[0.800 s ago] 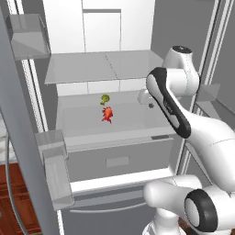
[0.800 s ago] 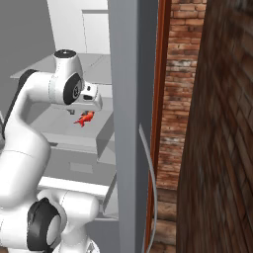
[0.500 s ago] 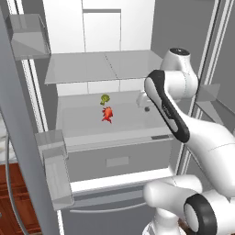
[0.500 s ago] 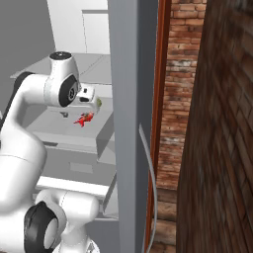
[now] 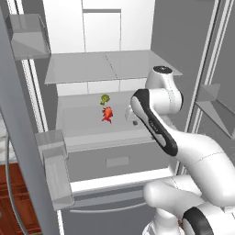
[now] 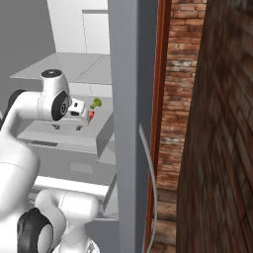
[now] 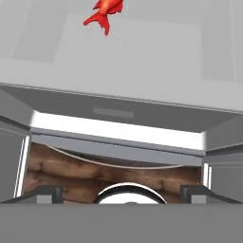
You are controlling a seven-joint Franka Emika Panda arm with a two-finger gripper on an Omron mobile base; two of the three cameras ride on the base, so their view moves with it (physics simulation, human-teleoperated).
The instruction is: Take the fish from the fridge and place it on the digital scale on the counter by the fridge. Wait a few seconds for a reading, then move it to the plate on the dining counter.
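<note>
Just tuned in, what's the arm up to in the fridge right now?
The arm is reaching into the open fridge toward the fish, which lies on a white shelf beside a small green lump. The gripper hovers to the right of the fish with nothing in it. No grasp has been made yet.

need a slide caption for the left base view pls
Arm reaching into the open fridge, its gripper just right of the fish, which lies on a shelf in front of a small green lump.
</note>
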